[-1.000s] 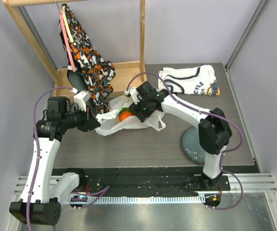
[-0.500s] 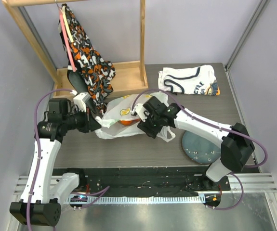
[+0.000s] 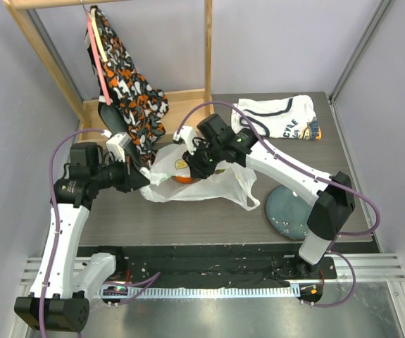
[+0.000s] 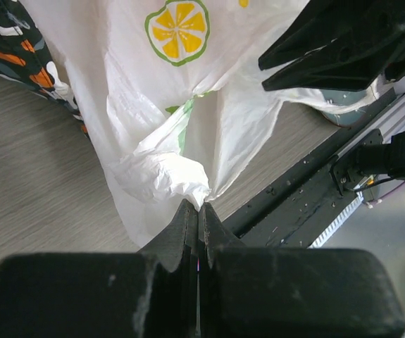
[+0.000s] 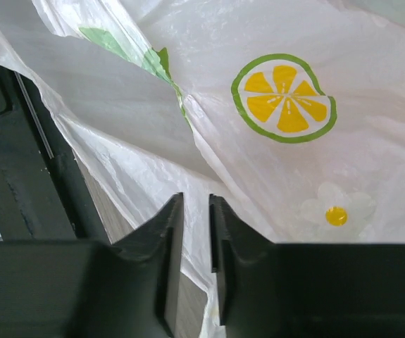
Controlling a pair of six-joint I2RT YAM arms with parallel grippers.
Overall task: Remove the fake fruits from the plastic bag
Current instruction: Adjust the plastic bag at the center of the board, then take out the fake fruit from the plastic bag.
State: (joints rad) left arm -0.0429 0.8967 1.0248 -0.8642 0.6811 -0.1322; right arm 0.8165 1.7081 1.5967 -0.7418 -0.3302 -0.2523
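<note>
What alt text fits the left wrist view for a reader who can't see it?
The left arm's black fingers pinch shut on a bunched fold of the translucent white plastic bag, which spreads up the frame with a citrus-slice print near the top. The right arm's dark fingers show at upper right; the grey wood-grain table lies at left.
</note>
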